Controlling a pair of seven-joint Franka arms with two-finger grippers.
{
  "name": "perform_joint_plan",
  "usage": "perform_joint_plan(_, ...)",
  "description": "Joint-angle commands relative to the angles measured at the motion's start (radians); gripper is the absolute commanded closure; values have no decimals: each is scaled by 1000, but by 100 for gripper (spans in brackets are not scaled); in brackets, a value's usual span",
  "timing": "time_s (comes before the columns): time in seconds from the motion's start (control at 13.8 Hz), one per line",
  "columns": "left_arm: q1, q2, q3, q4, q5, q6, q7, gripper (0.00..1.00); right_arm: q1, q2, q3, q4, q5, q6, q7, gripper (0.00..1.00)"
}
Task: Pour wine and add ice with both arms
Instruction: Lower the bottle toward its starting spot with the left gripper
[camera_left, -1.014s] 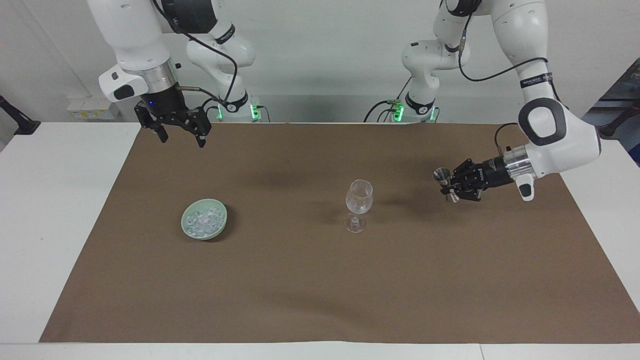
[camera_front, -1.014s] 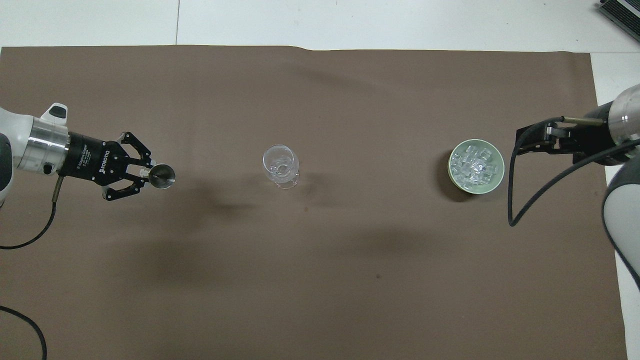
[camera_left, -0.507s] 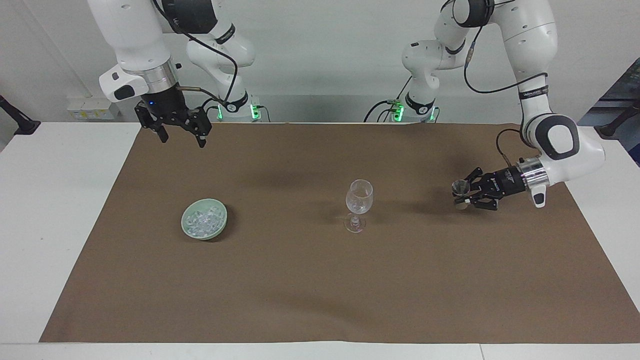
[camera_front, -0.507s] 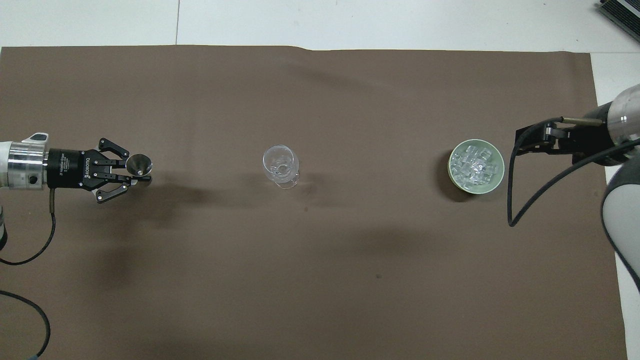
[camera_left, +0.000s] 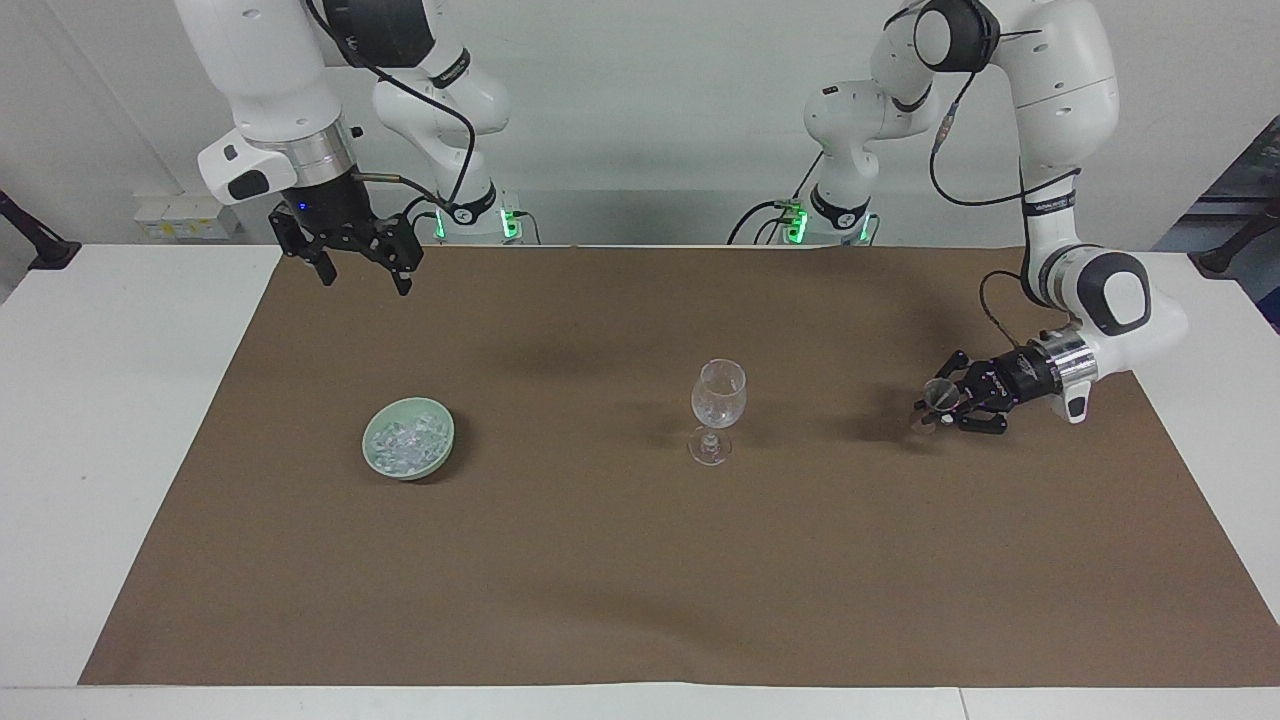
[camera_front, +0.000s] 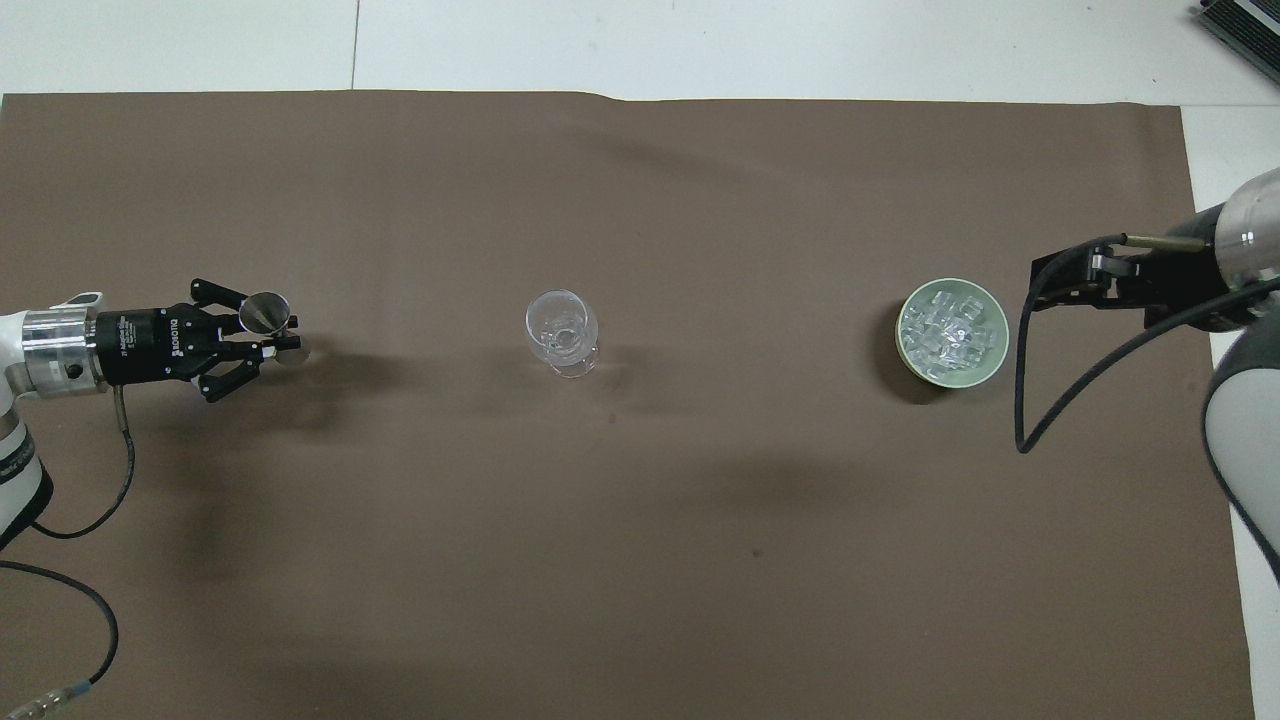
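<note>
Left claw (camera_left: 937, 405) low over brown mat (camera_left: 640, 560) at own end of table (camera_left: 110, 400), clamped tight on metal jigger (camera_front: 266, 312). Jigger tilted, mouth facing up; glass well apart from claw, mid-mat. Probably setting jigger down; cannot tell if glass holds wine.

Right claw (camera_left: 352, 262) hangs high, fingers spread wide, nothing held; arm waits. Ice (camera_front: 948, 330) heaped in green bowl (camera_left: 440, 455), near this claw – likely staged for its pick.

Writing on left claw body: "ROBOTIQ".
</note>
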Motion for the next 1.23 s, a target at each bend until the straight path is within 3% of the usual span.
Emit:
perform_joint_plan(0.0, 7, 2, 7, -36, -87, -18, 35, 100, -26, -24, 12, -30, 22, 12, -36, 0)
perform_joint_plan(0.65, -1, -5, 10, -107, -115, 31, 132, 100, -31, -22, 10, -39, 22, 21, -37, 0)
perform_joint_plan(1.16, -7, -21, 10, -155, -138, 98, 175, 100, -60, -28, 9, -150, 20, 97, -111, 0)
